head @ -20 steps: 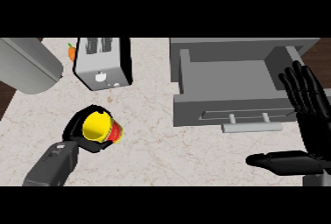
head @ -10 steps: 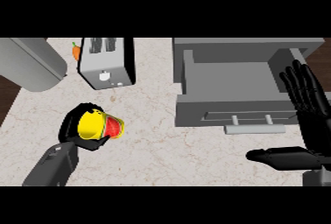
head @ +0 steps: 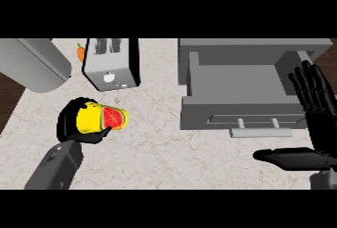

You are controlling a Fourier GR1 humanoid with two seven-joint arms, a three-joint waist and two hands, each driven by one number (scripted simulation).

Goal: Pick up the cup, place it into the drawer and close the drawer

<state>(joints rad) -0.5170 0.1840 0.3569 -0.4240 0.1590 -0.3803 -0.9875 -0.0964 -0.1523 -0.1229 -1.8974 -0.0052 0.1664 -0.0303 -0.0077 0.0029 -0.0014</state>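
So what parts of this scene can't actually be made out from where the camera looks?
All from the head view:
- The cup: its far side is hidden by the left hand curled round it.
- The orange thing behind the toaster: mostly hidden by the toaster, so I cannot tell what it is.
- The grey cylinder: cut off by the left and top edges.
- The drawer: its right side is hidden behind the open right hand.

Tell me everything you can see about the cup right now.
The cup is yellow with a red patch facing right, and looks like smooth plastic. It is tipped on its side, red patch toward the drawer, over the marbled counter left of centre, just below the toaster. The left hand curls round it from behind and beneath; whether it touches the counter cannot be told.
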